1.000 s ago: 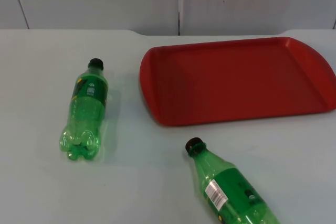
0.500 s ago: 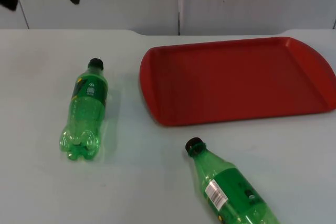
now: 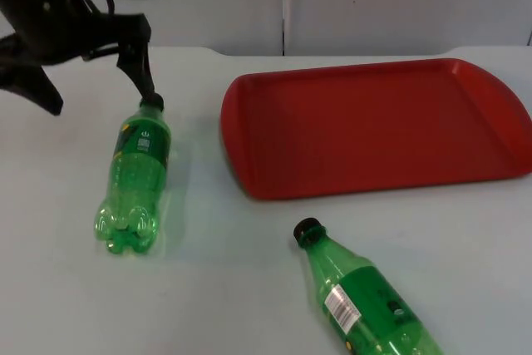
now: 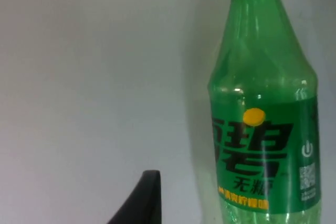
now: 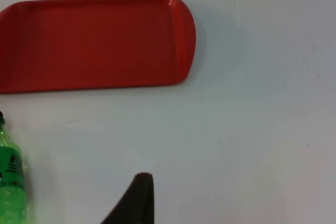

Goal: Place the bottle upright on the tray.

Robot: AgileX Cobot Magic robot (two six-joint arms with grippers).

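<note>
While I watch from the console, both green bottles lie on their sides on the white table (image 3: 249,288) and neither is on the tray.

Left gripper: I see the left gripper (image 3: 96,85) above the far left of the table, its fingers spread wide. One fingertip (image 3: 148,89) sits just at the black cap of the left bottle; the other points down well to the left, apart from the bottle.

Left bottle: the left bottle (image 3: 135,172) lies flat, cap toward the wall and base toward me, to the left of the tray and apart from it. Through the left wrist camera I read its green label with a yellow dot and black characters (image 4: 265,129), with a black fingertip (image 4: 142,200) beside it and not touching.

Near bottle: the near bottle (image 3: 362,297) lies flat at the front of the table, cap pointing toward the tray's near edge but clear of it. Its white label patch faces up. I see part of it through the right wrist camera too (image 5: 11,174).

Tray: the red tray (image 3: 249,180) rests flat at the far right of the table, nothing on it.

Right gripper: from its wrist camera I see one black fingertip (image 5: 134,200) over bare table; I cannot tell how its fingers stand.
</note>
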